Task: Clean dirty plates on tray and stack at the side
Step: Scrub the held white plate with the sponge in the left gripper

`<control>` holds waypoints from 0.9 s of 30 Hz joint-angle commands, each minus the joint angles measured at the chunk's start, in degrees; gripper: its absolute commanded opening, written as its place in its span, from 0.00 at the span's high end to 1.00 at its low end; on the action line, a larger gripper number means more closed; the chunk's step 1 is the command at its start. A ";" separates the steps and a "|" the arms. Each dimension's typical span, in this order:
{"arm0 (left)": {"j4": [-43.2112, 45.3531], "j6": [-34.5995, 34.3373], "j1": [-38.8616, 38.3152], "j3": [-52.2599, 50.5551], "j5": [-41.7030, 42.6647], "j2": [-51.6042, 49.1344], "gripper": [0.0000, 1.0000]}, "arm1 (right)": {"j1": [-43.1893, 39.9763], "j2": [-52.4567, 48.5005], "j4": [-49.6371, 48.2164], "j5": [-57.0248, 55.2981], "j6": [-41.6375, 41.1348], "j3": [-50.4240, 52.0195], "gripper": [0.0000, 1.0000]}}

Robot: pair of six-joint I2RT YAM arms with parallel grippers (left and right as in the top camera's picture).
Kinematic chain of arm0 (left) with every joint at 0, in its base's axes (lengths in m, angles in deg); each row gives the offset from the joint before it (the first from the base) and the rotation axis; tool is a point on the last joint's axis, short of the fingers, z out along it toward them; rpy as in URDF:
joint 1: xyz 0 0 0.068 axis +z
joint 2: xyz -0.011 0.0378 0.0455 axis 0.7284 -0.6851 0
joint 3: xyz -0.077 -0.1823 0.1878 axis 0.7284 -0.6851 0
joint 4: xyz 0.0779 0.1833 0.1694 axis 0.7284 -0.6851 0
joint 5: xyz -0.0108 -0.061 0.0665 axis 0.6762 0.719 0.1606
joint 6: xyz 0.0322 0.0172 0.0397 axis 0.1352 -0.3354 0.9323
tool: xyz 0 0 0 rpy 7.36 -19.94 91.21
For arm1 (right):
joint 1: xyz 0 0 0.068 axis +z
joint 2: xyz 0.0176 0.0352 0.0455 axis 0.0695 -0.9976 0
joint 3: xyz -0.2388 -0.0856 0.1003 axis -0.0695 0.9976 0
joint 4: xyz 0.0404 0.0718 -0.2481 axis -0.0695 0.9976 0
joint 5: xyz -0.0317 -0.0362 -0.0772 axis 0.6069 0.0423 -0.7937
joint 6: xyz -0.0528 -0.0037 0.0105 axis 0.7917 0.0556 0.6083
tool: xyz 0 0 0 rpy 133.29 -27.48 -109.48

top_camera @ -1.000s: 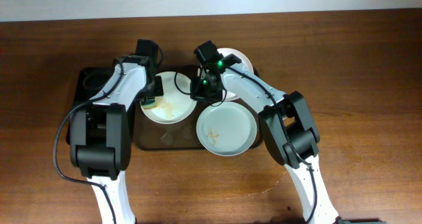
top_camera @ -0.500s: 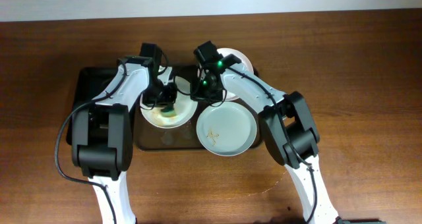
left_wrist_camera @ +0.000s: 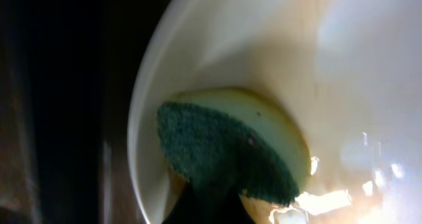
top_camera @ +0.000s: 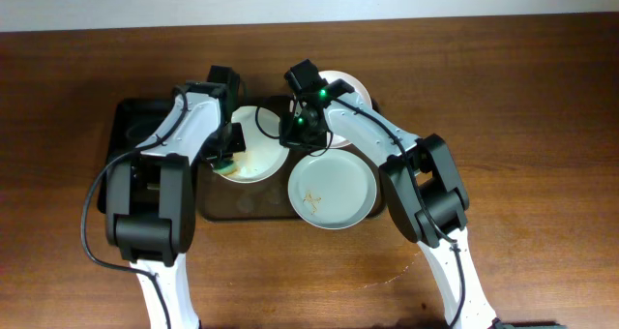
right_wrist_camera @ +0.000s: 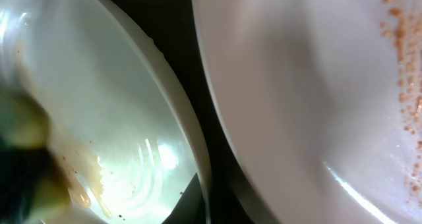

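Note:
Three white plates are in the overhead view: a brown-smeared left plate (top_camera: 253, 147), a front plate (top_camera: 332, 189) and a back plate (top_camera: 346, 85), on or at the dark glossy tray (top_camera: 242, 205). My left gripper (top_camera: 224, 158) is shut on a green and yellow sponge (left_wrist_camera: 224, 151) and presses it on the left plate's (left_wrist_camera: 330, 53) left side. My right gripper (top_camera: 293, 135) is shut on that plate's right rim (right_wrist_camera: 198, 165). The right wrist view shows the plate's brown smear (right_wrist_camera: 79, 184) and a second plate (right_wrist_camera: 316, 85) with reddish specks.
A smaller black tray (top_camera: 131, 126) lies to the left of the large tray, under my left arm. The brown wooden table (top_camera: 522, 126) spreads to the right and front. A pale wall edge runs along the back.
My left gripper swept the sponge from the plate's left edge towards its middle and back to the left. My right gripper has kept still on the rim.

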 commanded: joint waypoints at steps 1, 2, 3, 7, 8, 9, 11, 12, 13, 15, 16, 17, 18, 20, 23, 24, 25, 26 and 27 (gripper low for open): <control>10.21 -3.04 0.17 -7.69 -6.05 -5.01 0.99 | -0.15 -1.57 -0.15 -1.38 -0.04 0.83 0.95; 13.51 -3.06 -0.24 -9.44 -5.79 -5.01 0.99 | -0.17 -1.57 -0.15 -1.38 -0.04 0.83 0.95; 17.53 -3.04 -0.85 -11.39 -5.07 -5.01 0.99 | -0.15 -1.57 -0.15 -1.40 -0.02 0.83 0.95; 20.76 4.81 -2.14 -11.76 2.84 -4.96 0.99 | -0.15 -1.57 -0.17 -2.05 -0.04 0.83 0.95; 20.50 9.35 -2.14 -11.34 9.16 -4.96 0.99 | -0.15 -1.57 -0.22 -2.05 -0.04 0.83 0.95; 18.71 13.31 -2.01 -10.91 15.23 -4.96 0.99 | -0.15 -1.57 -0.33 -2.08 -0.04 0.83 0.95; 12.57 13.64 -1.09 -10.80 15.96 -4.96 0.99 | -0.15 -1.57 -0.35 -2.27 -0.02 0.85 0.95; 9.64 14.08 -0.52 -10.80 17.44 -4.96 0.99 | -0.15 -1.57 -0.35 -2.27 -0.04 0.83 0.95; 7.85 15.17 -0.02 -10.80 19.71 -4.96 0.99 | -0.15 -1.57 -0.39 -2.25 -0.04 0.83 0.95; 4.92 15.52 1.42 -10.80 22.77 -4.96 0.99 | -0.15 -1.57 -0.70 -2.25 -0.04 0.83 0.95; 4.57 15.52 2.12 -10.80 22.93 -4.96 0.99 | -0.15 -1.57 -0.76 -2.25 -0.04 0.83 0.95; 5.38 15.39 3.58 -10.80 22.23 -4.98 0.99 | -0.15 -1.57 -0.76 -2.23 -0.04 0.83 0.95; 6.58 13.73 4.52 -10.80 19.91 -4.98 0.99 | -0.15 -1.57 -0.74 -2.25 -0.04 0.83 0.95; 10.25 3.89 5.99 -10.80 8.87 -4.98 0.99 | -0.15 -1.57 -0.79 -2.23 -0.04 0.83 0.95; 19.93 -0.90 6.21 -10.80 4.35 -4.98 0.99 | -0.15 -1.57 -1.18 -2.23 -0.04 0.83 0.95; 21.79 -0.85 5.64 -10.64 6.80 -4.98 0.99 | -0.15 -1.57 -1.18 -2.23 -0.04 0.83 0.95; 21.81 -0.74 5.14 -10.08 9.27 -4.98 0.99 | -0.15 -1.57 -1.14 -2.23 -0.02 0.83 0.95; 20.72 2.01 4.74 -8.76 12.98 -4.83 0.99 | -0.15 -1.57 -0.98 -2.25 -0.02 0.85 0.95; 18.69 2.91 4.72 -7.08 15.04 -4.50 0.99 | -0.15 -1.57 -0.94 -2.25 -0.02 0.85 0.95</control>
